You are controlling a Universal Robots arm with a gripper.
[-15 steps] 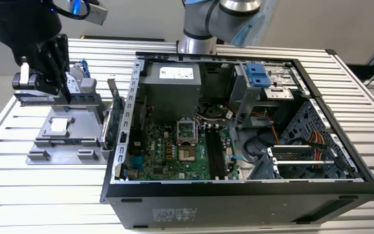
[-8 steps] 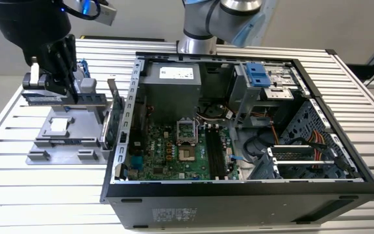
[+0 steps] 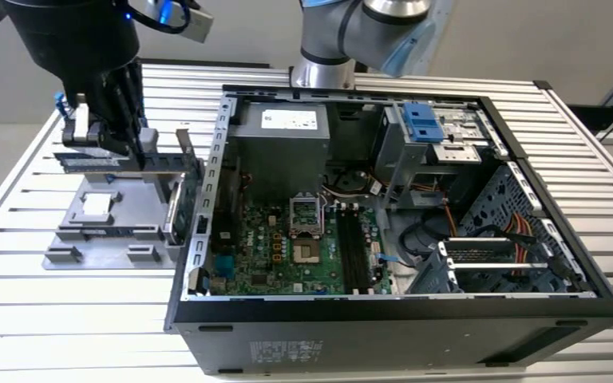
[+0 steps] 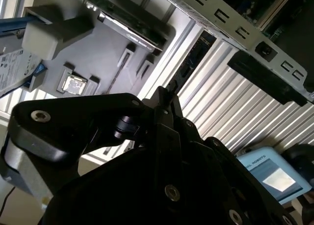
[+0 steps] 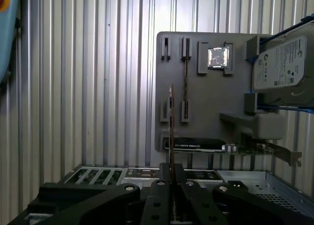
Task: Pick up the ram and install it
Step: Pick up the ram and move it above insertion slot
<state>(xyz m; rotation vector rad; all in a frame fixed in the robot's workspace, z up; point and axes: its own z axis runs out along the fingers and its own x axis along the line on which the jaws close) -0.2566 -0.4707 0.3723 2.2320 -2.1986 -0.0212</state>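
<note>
The gripper point(image 3: 109, 137) hangs over the grey holder point(image 3: 83, 239) at the exterior view's left, just beside the open computer case point(image 3: 217, 159). It is closed on the ram point(image 3: 81, 162), which runs level under the fingers and sits high over the holder. In the first wrist view the gripper point(image 5: 171, 172) pinches the ram point(image 5: 170, 117) seen edge-on. The ram looks upright and apart from a second stick point(image 5: 185, 85) resting in the holder's point(image 5: 206, 122) slots, with the hard drive point(image 5: 282, 68) and the card point(image 5: 196, 144) close by. In the second wrist view the gripper point(image 4: 169, 100) blocks the ram, so how deep the grip is I cannot tell. To my mind, doing this step well means a firm, centred pinch, a straight lift without twisting, and keeping the stick square and clear of the second stick, the card and the case wall.
</note>
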